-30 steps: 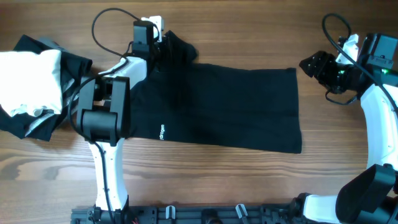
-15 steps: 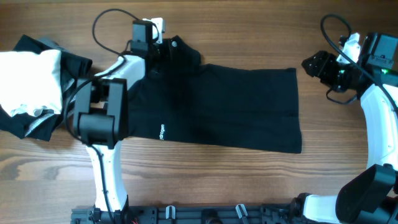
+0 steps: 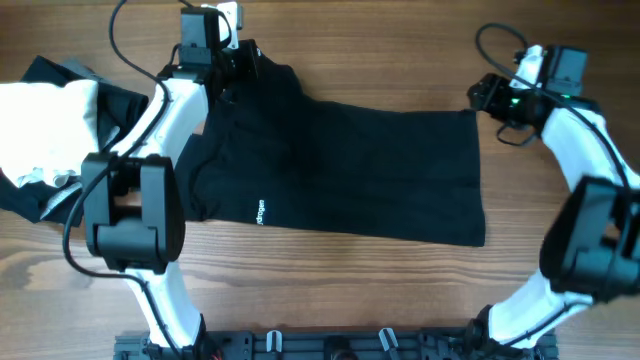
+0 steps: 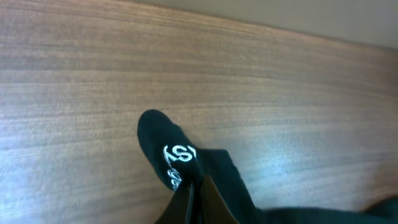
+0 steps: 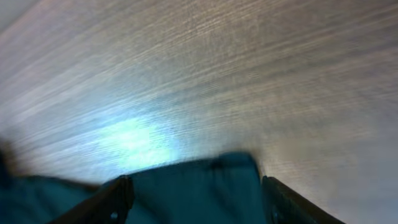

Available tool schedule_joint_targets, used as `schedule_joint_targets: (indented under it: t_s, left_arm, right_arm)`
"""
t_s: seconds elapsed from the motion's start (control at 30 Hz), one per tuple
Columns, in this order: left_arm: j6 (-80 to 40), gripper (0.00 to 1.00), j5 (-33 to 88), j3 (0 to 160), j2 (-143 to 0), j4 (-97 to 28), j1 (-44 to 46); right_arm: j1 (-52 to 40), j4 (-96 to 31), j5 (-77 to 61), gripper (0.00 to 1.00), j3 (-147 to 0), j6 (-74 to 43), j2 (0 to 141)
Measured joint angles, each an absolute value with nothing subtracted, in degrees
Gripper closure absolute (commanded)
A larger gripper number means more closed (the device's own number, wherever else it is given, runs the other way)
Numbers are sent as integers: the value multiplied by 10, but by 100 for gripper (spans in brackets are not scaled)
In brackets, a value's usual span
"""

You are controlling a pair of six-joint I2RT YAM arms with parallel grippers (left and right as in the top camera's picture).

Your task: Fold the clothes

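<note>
A large black garment (image 3: pixel 350 165) with small white lettering (image 3: pixel 260 210) lies spread flat across the middle of the table. My left gripper (image 3: pixel 246 62) is shut on its far left corner. In the left wrist view the jaws (image 4: pixel 198 198) pinch black fabric just below a small round white mark (image 4: pixel 179 154). My right gripper (image 3: pixel 483 97) is at the garment's far right corner. In the right wrist view its fingers (image 5: pixel 198 190) are open, with the dark corner of the garment (image 5: pixel 199 177) between them.
A pile of white (image 3: pixel 45 125) and black (image 3: pixel 60 200) clothes sits at the table's left edge. Bare wooden table (image 3: pixel 400 50) shows behind and in front of the garment. The arm bases stand along the front edge.
My left gripper moved left and farther back, pulling the garment's far left corner with it. My right gripper moved left to the garment's far right corner.
</note>
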State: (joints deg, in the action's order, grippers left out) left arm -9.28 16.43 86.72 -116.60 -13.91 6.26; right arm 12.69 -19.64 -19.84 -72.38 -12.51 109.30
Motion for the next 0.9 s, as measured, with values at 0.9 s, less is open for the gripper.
schedule_joint_targets:
  t_s: [0.9]
  left_arm:
    - [-93, 96, 164, 867, -1108, -251, 63]
  right_arm:
    - [90, -193, -151, 69, -726, -79, 1170]
